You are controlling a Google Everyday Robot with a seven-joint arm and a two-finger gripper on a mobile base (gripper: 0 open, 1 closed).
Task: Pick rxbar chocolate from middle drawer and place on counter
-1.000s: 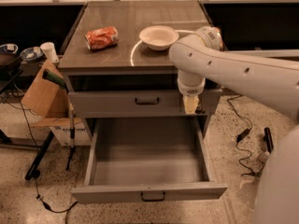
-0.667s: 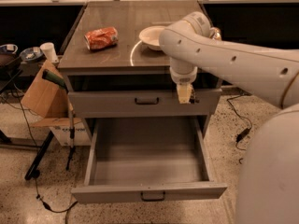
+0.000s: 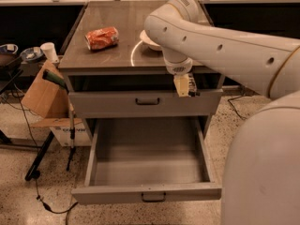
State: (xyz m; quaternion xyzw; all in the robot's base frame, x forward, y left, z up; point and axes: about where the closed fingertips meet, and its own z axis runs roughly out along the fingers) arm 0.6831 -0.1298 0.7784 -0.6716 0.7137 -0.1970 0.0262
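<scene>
Nearest, above a speckled floor [image 3: 28, 200], the middle drawer [image 3: 145, 192] stands pulled open. Above it, before a shut drawer front [image 3: 117, 102], the white arm [image 3: 225, 46] reaches down from the right. Its pincer [image 3: 185, 86] points down, gripping the dark rxbar chocolate [image 3: 193, 88]. Behind, the glossy bench [image 3: 108, 55] holds a crushed orange can [image 3: 102, 38] and a pale bowl [image 3: 149, 40].

Counter [image 3: 105, 57]: orange can [image 3: 102, 37], white bowl [image 3: 148, 41]; hand [image 3: 185, 86] below edge
</scene>
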